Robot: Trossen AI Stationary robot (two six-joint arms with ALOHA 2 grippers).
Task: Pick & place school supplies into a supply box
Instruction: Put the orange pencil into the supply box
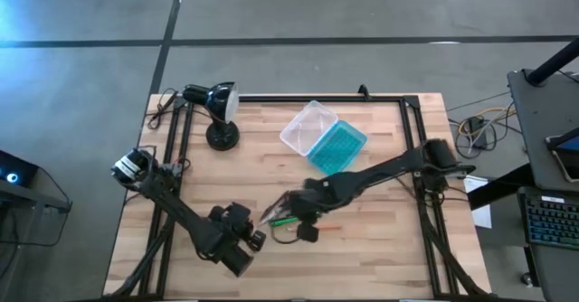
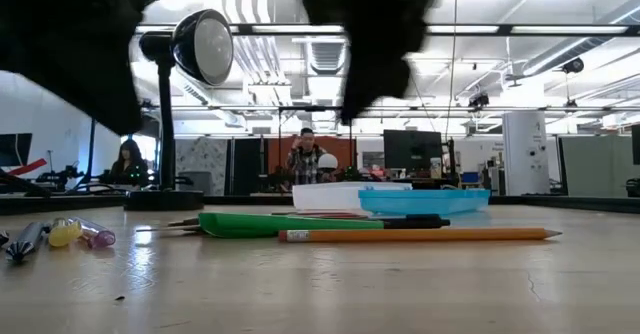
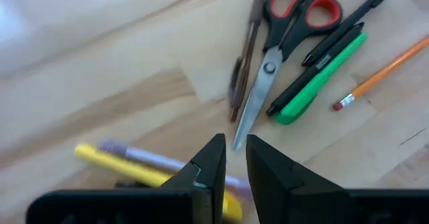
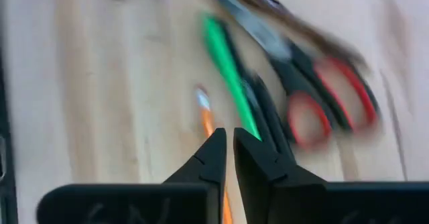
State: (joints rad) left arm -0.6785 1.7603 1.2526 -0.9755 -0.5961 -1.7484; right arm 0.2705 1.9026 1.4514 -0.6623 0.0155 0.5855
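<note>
Your orange pencil [image 2: 415,235] lies nearest beside the green marker [image 2: 290,224] near the desk's [image 1: 380,248] front edge, both grippers, right [image 4: 228,140] and left [image 3: 234,147], hovering clenched, empty.

I have my right hand [image 1: 282,213] stretched in from the right side, its fingers [image 4: 216,158] nearly closed with a thin gap. My left hand [image 1: 256,240] waits low at the near left, fingers [image 3: 213,162] just as narrow.

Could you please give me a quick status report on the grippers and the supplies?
Left gripper and right gripper near-shut, empty, above the supplies. Scissors, green marker on table. Supply box open, unobstructed.
</note>
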